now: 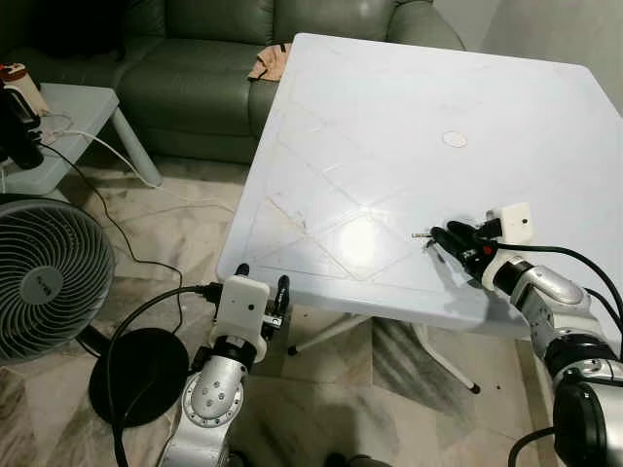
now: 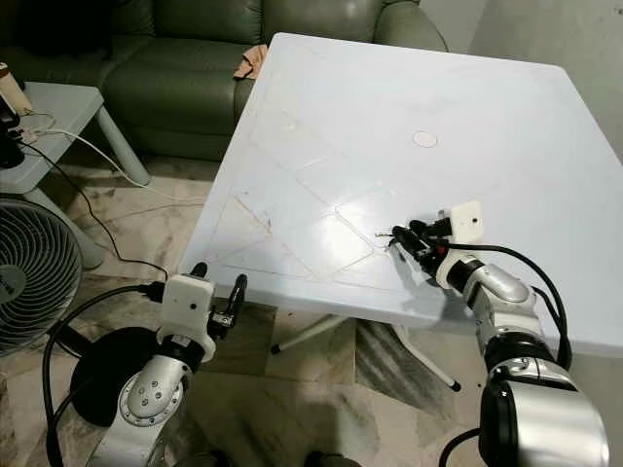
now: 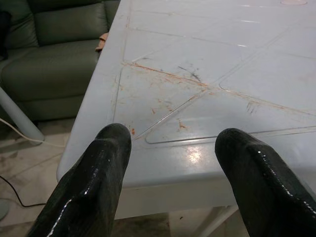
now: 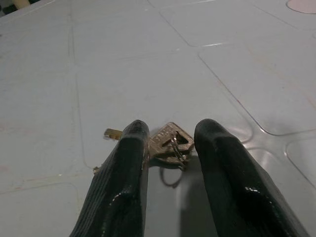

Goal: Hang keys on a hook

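A small bunch of brass keys (image 4: pixel 170 143) on a ring lies flat on the white plastic table (image 1: pixel 389 126), near its front edge. My right gripper (image 4: pixel 173 123) rests low on the table with its two black fingers either side of the keys. One finger (image 4: pixel 129 158) touches a key and the other stands slightly apart, so the gripper is open. In the left eye view the keys (image 1: pixel 421 234) poke out just past the right gripper (image 1: pixel 438 237). My left gripper (image 1: pixel 263 277) is open and holds nothing. It sits just above the table's front left corner.
A standing fan (image 1: pixel 44 277) and its black base (image 1: pixel 136 375) are on the floor at the left, with cables trailing. A green sofa (image 1: pixel 195 68) with a small cloth (image 1: pixel 270 60) on it is behind, and a grey side table (image 1: pixel 73 112) at far left. A table leg (image 1: pixel 443 360) is under the table.
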`<state>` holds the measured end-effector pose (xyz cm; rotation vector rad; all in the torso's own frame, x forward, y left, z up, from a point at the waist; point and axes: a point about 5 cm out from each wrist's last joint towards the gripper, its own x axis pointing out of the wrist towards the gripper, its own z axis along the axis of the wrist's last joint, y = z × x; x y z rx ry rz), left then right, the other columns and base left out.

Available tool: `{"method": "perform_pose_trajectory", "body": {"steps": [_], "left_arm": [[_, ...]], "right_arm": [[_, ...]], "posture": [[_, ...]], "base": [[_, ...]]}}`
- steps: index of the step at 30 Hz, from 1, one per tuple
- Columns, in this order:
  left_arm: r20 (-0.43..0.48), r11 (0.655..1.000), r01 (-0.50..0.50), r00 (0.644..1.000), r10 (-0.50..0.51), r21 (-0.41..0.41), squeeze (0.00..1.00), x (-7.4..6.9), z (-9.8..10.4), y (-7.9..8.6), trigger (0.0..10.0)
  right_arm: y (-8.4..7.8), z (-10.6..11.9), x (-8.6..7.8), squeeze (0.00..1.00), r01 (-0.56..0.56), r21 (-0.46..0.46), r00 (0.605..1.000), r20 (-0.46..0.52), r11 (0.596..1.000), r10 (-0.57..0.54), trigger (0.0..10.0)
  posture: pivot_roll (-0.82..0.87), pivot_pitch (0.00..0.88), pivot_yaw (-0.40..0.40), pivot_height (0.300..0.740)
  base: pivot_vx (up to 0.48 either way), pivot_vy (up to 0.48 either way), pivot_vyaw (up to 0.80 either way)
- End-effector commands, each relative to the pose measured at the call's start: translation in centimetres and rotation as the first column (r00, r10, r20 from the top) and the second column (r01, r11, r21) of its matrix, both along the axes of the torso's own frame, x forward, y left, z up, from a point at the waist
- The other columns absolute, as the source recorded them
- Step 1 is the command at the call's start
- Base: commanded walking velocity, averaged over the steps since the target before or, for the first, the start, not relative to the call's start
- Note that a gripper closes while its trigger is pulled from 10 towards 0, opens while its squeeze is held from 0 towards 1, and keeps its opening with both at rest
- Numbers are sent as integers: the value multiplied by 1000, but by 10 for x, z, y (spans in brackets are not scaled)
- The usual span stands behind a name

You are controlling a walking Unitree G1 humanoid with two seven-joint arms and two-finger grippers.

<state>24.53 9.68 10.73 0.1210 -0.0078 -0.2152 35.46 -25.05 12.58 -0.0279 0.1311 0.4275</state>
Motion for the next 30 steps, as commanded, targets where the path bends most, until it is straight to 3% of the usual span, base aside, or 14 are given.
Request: {"method": "perform_pose_trajectory", "body": {"steps": [1, 12, 14, 15, 17, 20, 22, 23, 24, 25, 26, 29, 30], "left_arm": [[8, 1000, -6, 1000, 6, -4, 0, -1, 3, 1, 10000], [10, 1000, -2, 1000, 2, -3, 0, 0, 3, 1, 10000], [10, 1000, -2, 1000, 2, -3, 0, 0, 3, 1, 10000], [10, 1000, -2, 1000, 2, -3, 0, 0, 3, 1, 10000], [10, 1000, -1, 1000, 1, -4, 0, 0, 3, 0, 10000], [11, 1000, 2, 1000, -2, -5, 0, 0, 4, -1, 10000], [11, 1000, 2, 1000, -2, -7, 0, 0, 4, -1, 10000], [11, 1000, 1, 1000, -1, -8, 0, 0, 4, -1, 10000], [11, 1000, 1, 1000, -1, -8, 0, 0, 4, -1, 10000], [10, 1000, 0, 1000, 0, -8, 0, 0, 4, -1, 10000], [10, 1000, 0, 1000, 0, -8, 0, 0, 4, 0, 10000], [9, 1000, -1, 1000, 1, -7, 0, 0, 4, 0, 10000], [9, 1000, -2, 1000, 2, -6, 0, 0, 4, 0, 10000]], "right_arm": [[-5, -2, -3, 0, 16, -15, 1000, 0, 1000, -16, 10000], [-10, -6, -6, 0, 27, -63, 1000, -12, 998, -28, 10000], [-11, -8, -8, 0, 26, -60, 1000, -15, 998, -27, 8471], [-11, -8, -8, 0, 26, -60, 1000, -15, 998, -27, 8471], [-11, -9, -8, 0, 23, -64, 1000, -20, 998, -24, 10000], [-9, -10, -9, 0, 7, -63, 1000, -21, 998, -8, 9490], [-9, -11, -9, 0, 7, -65, 1000, -20, 998, -8, 10000], [-9, -11, -9, 0, 6, -66, 1000, -19, 998, -8, 9020], [-9, -11, -9, 0, 6, -66, 1000, -19, 998, -7, 9020], [-9, -10, -9, 0, 7, -65, 1000, -18, 998, -8, 9843], [-9, -10, -9, 0, 8, -65, 1000, -17, 998, -9, 10000], [-7, -9, -8, 0, 8, -58, 1000, -12, 998, -8, 9333], [-7, -10, -8, 0, 9, -58, 1000, -13, 998, -9, 10000]], "posture": [[-22, 169, -28, 740], [-22, 166, -25, 740], [-22, 166, -24, 740], [-22, 166, -24, 740], [-25, 167, -23, 740], [-26, 168, -23, 740], [-26, 169, -23, 740], [-26, 169, -23, 740], [-26, 169, -23, 740], [-25, 169, -24, 740], [-25, 169, -24, 740], [-23, 169, -24, 740], [-20, 170, -25, 740]], "base": [[0, 0, 0], [0, 0, 0], [0, 0, 0], [0, 0, 0], [0, 0, 0], [0, 0, 0], [0, 0, 0], [0, 0, 0], [0, 0, 0], [0, 0, 0], [0, 0, 0], [0, 0, 0], [0, 0, 0]]}}
